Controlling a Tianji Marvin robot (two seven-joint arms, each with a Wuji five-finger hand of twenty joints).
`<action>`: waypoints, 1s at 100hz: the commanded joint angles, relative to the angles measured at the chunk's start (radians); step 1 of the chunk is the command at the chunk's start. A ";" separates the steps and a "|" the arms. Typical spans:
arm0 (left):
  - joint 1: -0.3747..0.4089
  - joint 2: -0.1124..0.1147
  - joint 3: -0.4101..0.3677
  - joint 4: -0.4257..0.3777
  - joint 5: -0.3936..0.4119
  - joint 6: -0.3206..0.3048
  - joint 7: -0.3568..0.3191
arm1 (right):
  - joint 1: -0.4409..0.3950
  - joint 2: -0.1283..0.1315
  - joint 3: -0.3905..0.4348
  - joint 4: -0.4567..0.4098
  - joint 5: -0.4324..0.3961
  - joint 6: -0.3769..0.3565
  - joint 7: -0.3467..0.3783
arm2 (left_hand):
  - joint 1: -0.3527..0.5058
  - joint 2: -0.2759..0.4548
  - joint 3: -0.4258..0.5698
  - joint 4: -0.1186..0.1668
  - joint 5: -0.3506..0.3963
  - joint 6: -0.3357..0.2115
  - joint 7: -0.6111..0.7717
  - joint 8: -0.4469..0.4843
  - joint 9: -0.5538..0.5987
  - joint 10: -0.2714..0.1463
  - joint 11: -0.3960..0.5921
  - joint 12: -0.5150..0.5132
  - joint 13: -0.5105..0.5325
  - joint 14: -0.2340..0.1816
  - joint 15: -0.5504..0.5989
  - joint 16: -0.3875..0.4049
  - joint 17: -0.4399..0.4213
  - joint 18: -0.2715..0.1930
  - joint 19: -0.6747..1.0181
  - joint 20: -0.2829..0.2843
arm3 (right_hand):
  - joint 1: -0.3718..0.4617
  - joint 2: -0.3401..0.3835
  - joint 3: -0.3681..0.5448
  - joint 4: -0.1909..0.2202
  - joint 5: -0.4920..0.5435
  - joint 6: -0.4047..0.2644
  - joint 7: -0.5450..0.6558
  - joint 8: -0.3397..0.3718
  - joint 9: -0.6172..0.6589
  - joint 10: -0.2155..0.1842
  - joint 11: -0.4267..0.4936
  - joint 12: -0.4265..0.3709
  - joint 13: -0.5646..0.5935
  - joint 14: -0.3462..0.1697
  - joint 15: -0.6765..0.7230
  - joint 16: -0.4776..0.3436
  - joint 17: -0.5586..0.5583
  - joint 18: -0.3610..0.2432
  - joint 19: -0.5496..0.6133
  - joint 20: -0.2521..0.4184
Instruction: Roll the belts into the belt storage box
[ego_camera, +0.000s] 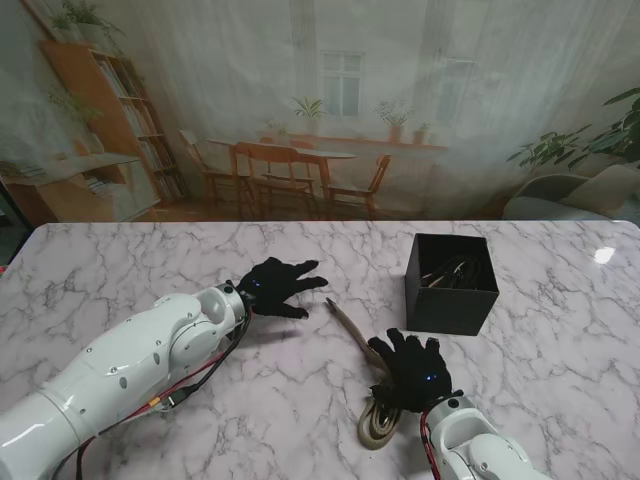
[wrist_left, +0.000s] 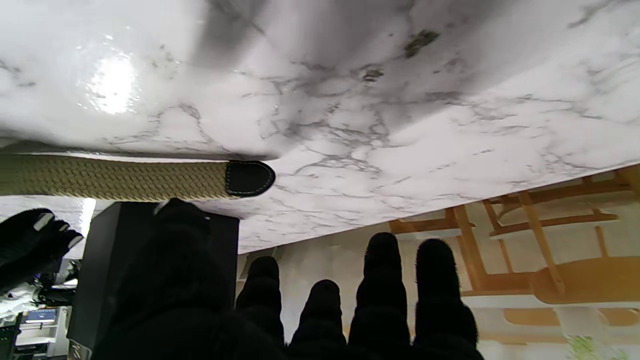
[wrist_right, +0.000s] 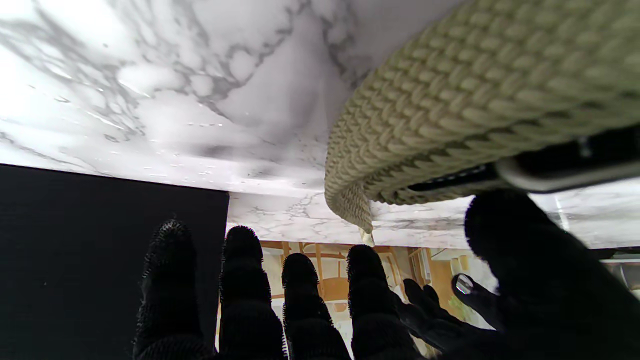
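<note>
The right hand (ego_camera: 415, 372), fingers spread and holding nothing, rests palm-down over the woven beige belt (ego_camera: 378, 425), whose coiled end lies at its 7 o'clock. The strap's dark tip (wrist_left: 248, 178) points toward the left hand (ego_camera: 277, 284), also splayed and holding nothing. The black belt storage box (ego_camera: 450, 296) stands at 1 o'clock on the marble table (ego_camera: 120, 270).

We see a white marble table (ego_camera: 120, 270) with grey veins. On it stands a black open box (ego_camera: 450, 285), toward the right and farther from us, with dark things inside that we cannot make out. A woven beige belt (ego_camera: 372, 385) lies on the table nearer to us, left of the box; one end is coiled, the other stretches flat with a dark tip (wrist_left: 248, 178).
</note>
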 joint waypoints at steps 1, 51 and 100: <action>-0.017 -0.025 0.008 0.007 -0.010 -0.002 -0.025 | -0.012 0.002 0.003 0.008 -0.004 -0.009 -0.009 | 0.039 -0.020 0.004 0.014 -0.044 -0.028 -0.029 -0.019 -0.052 0.000 -0.020 -0.016 -0.025 -0.004 -0.026 -0.011 -0.019 -0.004 -0.029 -0.017 | -0.033 -0.012 -0.023 0.001 -0.016 0.001 -0.018 0.019 -0.035 0.020 -0.017 -0.004 -0.012 -0.012 -0.015 0.006 -0.014 0.024 -0.012 0.013; -0.155 -0.124 0.228 0.172 -0.186 0.070 -0.002 | -0.031 -0.001 0.037 0.022 -0.015 -0.084 -0.109 | 0.184 -0.032 0.008 0.018 0.016 -0.102 0.118 0.102 -0.017 0.040 0.087 0.111 0.008 -0.032 0.041 0.057 0.008 -0.026 0.063 0.047 | -0.075 0.032 -0.124 -0.008 0.000 -0.022 0.005 0.029 -0.035 0.019 -0.008 0.000 -0.018 -0.029 -0.010 0.009 -0.036 -0.011 -0.015 0.017; -0.193 -0.170 0.308 0.254 -0.225 0.085 0.012 | -0.036 -0.004 0.047 0.031 -0.015 -0.085 -0.144 | 0.283 -0.121 0.034 0.016 0.233 -0.115 0.728 0.496 0.066 0.046 0.214 0.237 0.033 -0.022 0.100 0.129 0.028 -0.019 0.182 0.121 | -0.062 0.051 -0.162 -0.003 0.002 -0.027 0.015 0.032 -0.035 0.019 -0.006 0.001 -0.022 -0.031 -0.011 0.009 -0.044 -0.012 -0.018 0.020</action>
